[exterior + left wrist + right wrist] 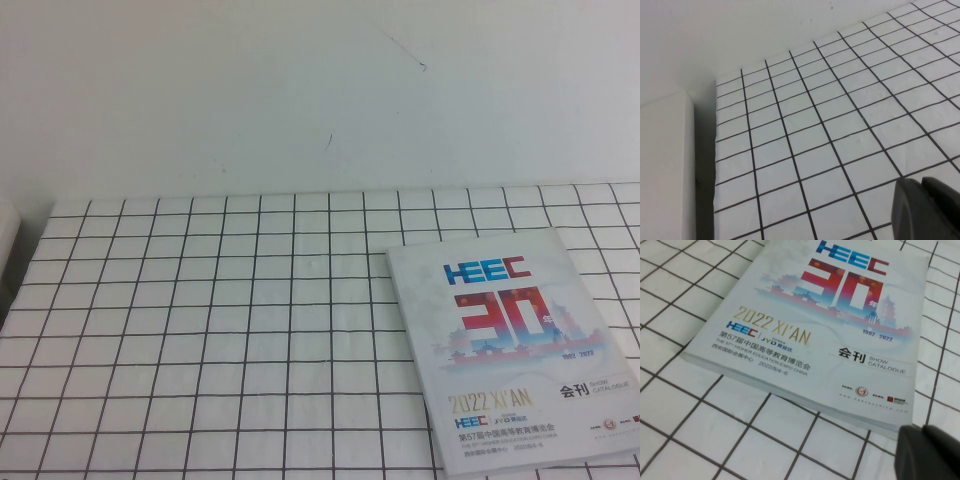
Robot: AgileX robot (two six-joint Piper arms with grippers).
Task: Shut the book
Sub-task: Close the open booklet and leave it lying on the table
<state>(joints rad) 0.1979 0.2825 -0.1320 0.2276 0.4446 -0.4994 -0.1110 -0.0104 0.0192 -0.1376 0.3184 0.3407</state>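
Book (510, 350), closed and lying flat, front cover up, just ahead of the jaws of the right gripper (923, 440) and not touching them. Rectangular softcover with a smooth, slightly glossy pale cover (815, 330); printed with blue "HEEC" lettering, a large red and blue "30", gold "2022 XI'AN" and small lines of Chinese and English text. Thin white page block visible along the edge nearest the jaws, square-cut, with one corner close to the dark fingertips.

Right gripper low over the tablecloth (690, 405), jaws drawn together with only a thin seam between two matte black, rounded pads, holding nothing.

Left gripper (923, 200) likewise matte black and rounded, jaws pressed narrow, gripping nothing, over bare cloth (830, 125) well apart from the book.

Tablecloth (200, 330) white, soft and faintly rumpled, ruled with thin black lines into a square grid. Beyond its edge, well away from the left jaws, a plain white block (665, 165) with a flat top and a sharp straight corner. Behind everything, a matte white wall (300, 80) with a few small dark scuffs.
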